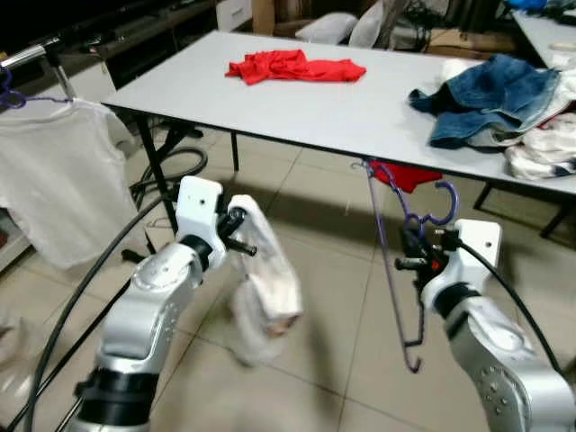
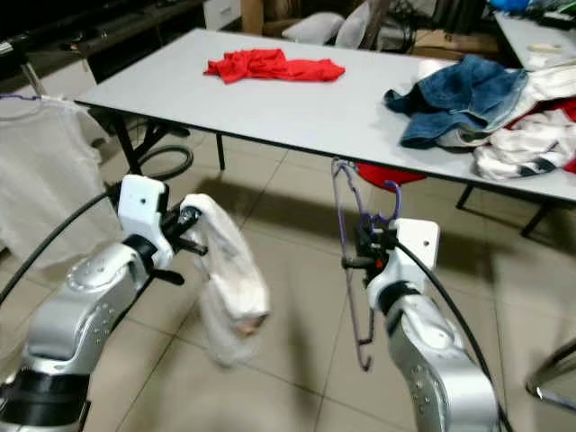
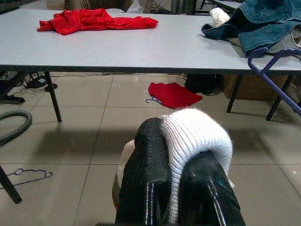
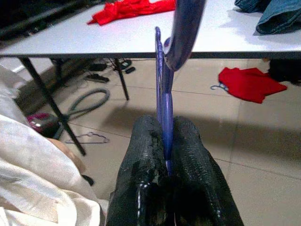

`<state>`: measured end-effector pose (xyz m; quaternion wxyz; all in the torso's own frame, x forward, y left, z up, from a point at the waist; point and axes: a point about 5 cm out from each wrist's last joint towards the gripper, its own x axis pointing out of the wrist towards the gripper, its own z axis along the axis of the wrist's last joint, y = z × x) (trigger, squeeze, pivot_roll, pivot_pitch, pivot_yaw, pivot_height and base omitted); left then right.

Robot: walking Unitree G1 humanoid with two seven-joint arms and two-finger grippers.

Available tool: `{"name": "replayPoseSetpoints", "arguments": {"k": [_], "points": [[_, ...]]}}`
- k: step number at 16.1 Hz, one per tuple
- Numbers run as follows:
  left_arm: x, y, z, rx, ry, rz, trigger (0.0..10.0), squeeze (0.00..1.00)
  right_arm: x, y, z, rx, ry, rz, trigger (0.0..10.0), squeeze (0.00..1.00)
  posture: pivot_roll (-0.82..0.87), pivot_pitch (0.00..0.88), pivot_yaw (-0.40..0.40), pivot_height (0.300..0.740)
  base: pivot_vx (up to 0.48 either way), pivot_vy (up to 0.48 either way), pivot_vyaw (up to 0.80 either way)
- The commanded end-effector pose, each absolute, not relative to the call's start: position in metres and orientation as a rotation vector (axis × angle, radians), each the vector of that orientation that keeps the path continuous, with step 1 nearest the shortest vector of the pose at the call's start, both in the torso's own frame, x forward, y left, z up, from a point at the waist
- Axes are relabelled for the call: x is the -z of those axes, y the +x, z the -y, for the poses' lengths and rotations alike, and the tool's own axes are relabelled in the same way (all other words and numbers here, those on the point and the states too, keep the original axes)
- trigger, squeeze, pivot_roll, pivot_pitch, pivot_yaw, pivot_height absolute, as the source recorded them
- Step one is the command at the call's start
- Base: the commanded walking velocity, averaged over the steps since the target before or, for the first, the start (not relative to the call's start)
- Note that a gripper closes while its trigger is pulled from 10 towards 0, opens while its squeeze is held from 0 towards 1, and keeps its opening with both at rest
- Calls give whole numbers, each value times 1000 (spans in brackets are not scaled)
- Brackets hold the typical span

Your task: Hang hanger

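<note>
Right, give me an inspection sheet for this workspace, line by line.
Surface: grey table, mostly bare in the middle.
Job's things: purple hanger held in the right gripper; white garment hanging from the left gripper.
Clutter: red shirt and jeans pile on the table; red cloth on the floor under it.
Grippers: both shut on their loads.
Cables: black cables run along both arms.
Surroundings: white shirt hanging at the left; grey hose and a spare hanger on the tiled floor.
</note>
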<state>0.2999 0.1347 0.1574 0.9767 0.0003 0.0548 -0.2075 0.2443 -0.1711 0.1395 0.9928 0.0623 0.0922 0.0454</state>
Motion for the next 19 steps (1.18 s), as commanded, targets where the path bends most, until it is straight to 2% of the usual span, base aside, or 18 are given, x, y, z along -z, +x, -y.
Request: {"name": "replayPoseSetpoints", "arguments": {"k": [1,2,8,19], "points": [[-161,301,-141,404,10,-91,10000,0,-143,245,166,-106,124,-167,10000,0,-29,0,35,740,311,0,800],[-161,300,-140,410,17,-92,10000,0,-143,245,164,-114,130,-165,10000,0,-27,0,34,740,311,0,800],[-160,298,-141,410,20,-90,10000,0,-143,248,163,-123,167,-157,10000,0,-18,0,11,740,312,0,0],[-163,302,-141,415,14,-66,10000,0,-147,247,161,-144,154,-114,10000,0,-28,0,33,740,322,0,0]]}}
